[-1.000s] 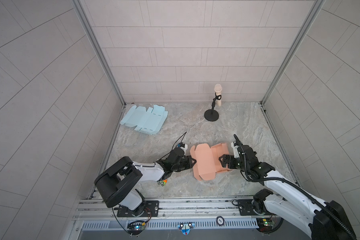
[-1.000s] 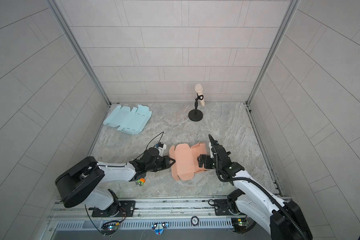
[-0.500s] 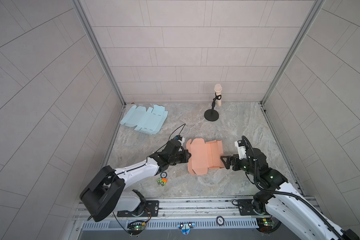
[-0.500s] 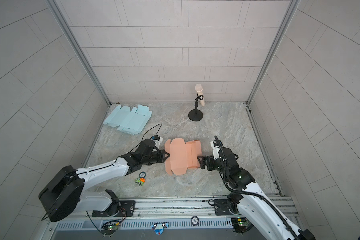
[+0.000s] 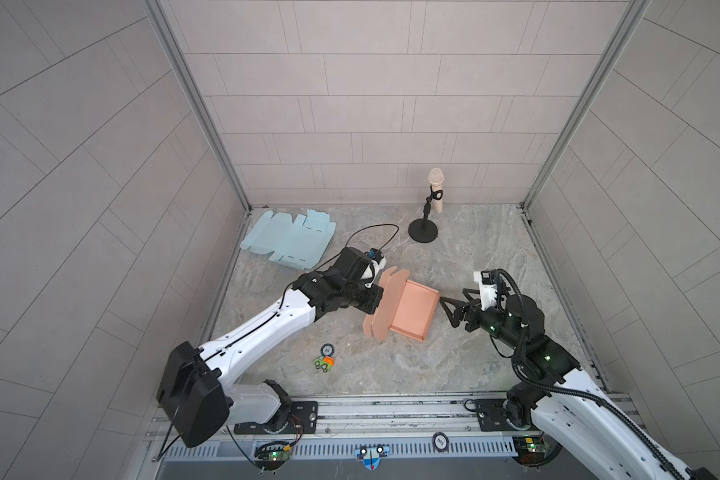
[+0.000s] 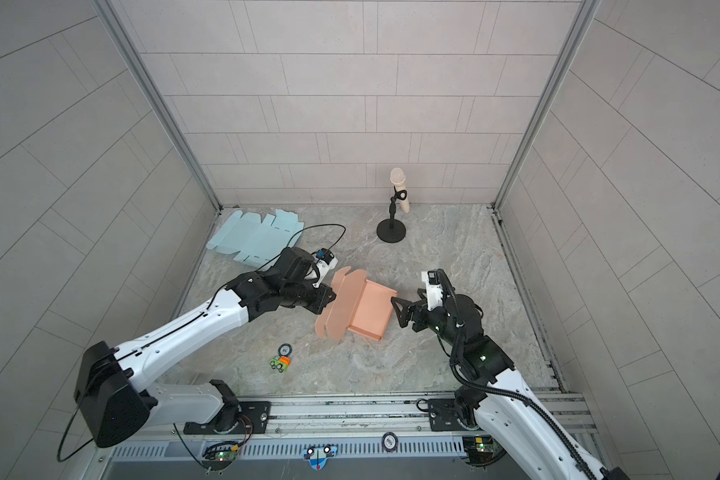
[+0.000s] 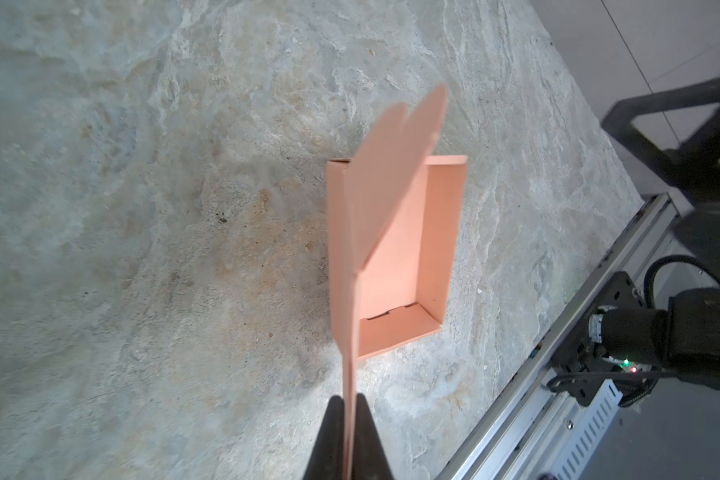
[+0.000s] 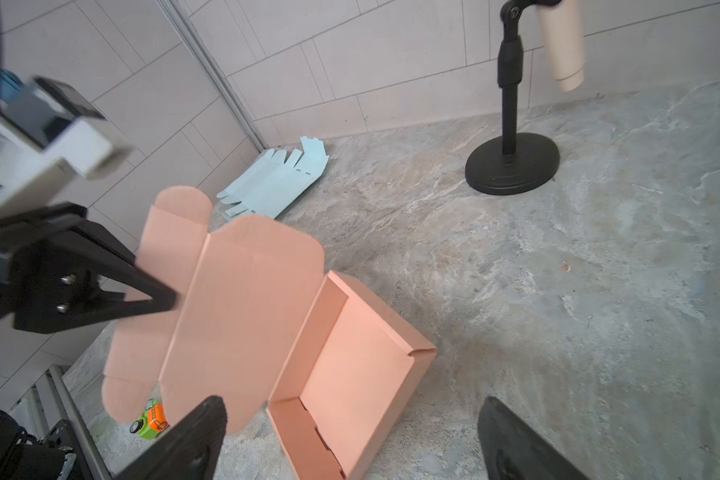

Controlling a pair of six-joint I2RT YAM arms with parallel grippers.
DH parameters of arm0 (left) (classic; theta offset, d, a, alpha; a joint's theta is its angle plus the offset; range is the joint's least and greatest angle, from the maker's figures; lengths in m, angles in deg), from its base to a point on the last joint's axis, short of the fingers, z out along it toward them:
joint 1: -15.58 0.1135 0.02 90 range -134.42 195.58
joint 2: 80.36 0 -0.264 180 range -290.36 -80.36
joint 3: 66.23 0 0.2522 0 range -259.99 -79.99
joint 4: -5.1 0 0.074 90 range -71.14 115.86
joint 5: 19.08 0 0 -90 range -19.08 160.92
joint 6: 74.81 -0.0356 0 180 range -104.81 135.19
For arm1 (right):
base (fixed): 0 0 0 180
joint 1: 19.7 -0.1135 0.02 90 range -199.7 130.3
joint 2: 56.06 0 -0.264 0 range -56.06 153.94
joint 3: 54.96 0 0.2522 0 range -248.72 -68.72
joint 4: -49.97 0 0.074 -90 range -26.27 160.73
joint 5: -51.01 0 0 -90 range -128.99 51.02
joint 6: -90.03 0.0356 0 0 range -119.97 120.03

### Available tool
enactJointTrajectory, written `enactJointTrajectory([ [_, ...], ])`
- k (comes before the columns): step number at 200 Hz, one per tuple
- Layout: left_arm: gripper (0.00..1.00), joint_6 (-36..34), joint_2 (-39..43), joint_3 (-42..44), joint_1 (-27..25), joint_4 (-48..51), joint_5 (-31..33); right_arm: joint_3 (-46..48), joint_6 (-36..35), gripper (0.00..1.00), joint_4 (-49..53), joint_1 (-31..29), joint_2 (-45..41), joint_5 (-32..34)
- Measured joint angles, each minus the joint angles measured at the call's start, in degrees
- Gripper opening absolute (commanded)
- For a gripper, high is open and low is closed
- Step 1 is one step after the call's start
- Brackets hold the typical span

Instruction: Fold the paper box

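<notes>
Over the last second the paper box [image 5: 412, 309] has slid a little away from the front rail [image 5: 391, 409] and its lid [image 5: 385, 305] has come up off the counter [image 5: 483, 253], while the right fingers [image 8: 192, 436], earlier at the box's right edge, have backed off it. Now the left fingers [image 7: 368, 440] are pressed together on the thin outer edge of the lid, holding that panel with its rounded flaps raised and tilted. The tray part sits on the counter near the middle, its four low walls standing and its open side up. The right fingers stand wide apart and hold nothing. They sit just beside the tray's right wall; in the right wrist view the tray's near corner shows between them, and whether they touch it cannot be told. The raised lid stands between the left fingers and the tray, hiding the tray's left wall in both top views. A small green and orange toy car [image 5: 324, 364] and a round badge [image 5: 327, 349] lie close together toward the front rail, left of the box and apart from it. A flat pale-blue box blank [image 5: 287, 239] lies in the back left corner, well apart. A black microphone stand [image 5: 423, 230] with a beige microphone [image 5: 436, 187] rises at the back, also well apart. A black cable [image 5: 371, 227] loops from the left wrist over the counter between the blank and the stand
</notes>
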Motion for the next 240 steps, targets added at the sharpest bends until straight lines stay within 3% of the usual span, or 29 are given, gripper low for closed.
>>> enactJointTrajectory([
  [58, 0.03, -11.93, -2.8, -12.11, -0.37, 15.52, 0.26, -3.89, -11.1, 0.97, -11.61, -4.87, 14.6, -8.07],
  [110, 0.0, -17.03, -4.2, -14.97, -3.41, 20.94, 0.66, -10.95, -21.14, 0.94, -13.38, -5.01, 22.14, -13.27],
  [157, 0.0, -18.34, -4.48, -15.37, -4.15, 22.47, 1.81, -16.48, -26.25, 0.79, -12.76, -5.16, 29.29, -17.7],
  [218, 0.0, -18.71, -5.66, -15.65, -4.11, 22.84, 2.93, -16.65, -29.88, 0.67, -8.52, -6.78, 30.01, -19.8],
  [240, 0.0, -18.73, -5.77, -15.65, -4.11, 22.86, 2.95, -17.55, -30.93, 0.49, -7.17, -7.17, 30.75, -20.09],
])
